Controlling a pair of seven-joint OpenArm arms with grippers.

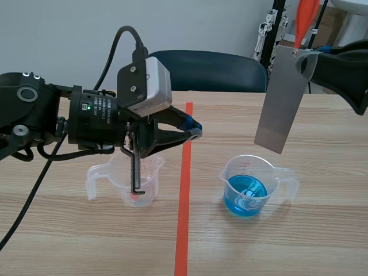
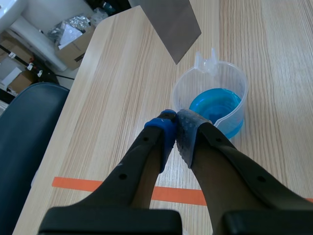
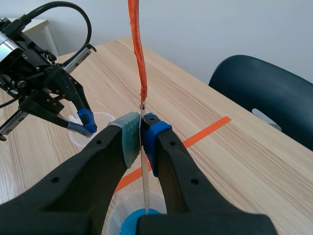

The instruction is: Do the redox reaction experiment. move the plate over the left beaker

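- Pale wood-grain desk, split by an orange-red tape line that runs from its near edge to its far edge. A dark blue chair stands behind the far edge.
- A thin grey rectangular metal plate hangs upright in the air over the desk's right half. Its lower corner is above the clear plastic beaker of blue liquid and does not touch it.
- The right gripper is clamped on the plate's top end, one pad on each flat face, just below an orange tape strip fixed there.
- The clear plastic left beaker, with only a faint pinkish trace at its bottom, stands left of the tape line, well apart from the plate.
- The left gripper hangs above the tape line, its fingers closed together on nothing and pointing towards the blue beaker. Its arm crosses over the left beaker.
- The plate looks stiff, light and smooth, so it may slip or swing between the pads. The hold on its flat faces at the top suits it. It probably has to travel upright, clear of both rims and the left arm.
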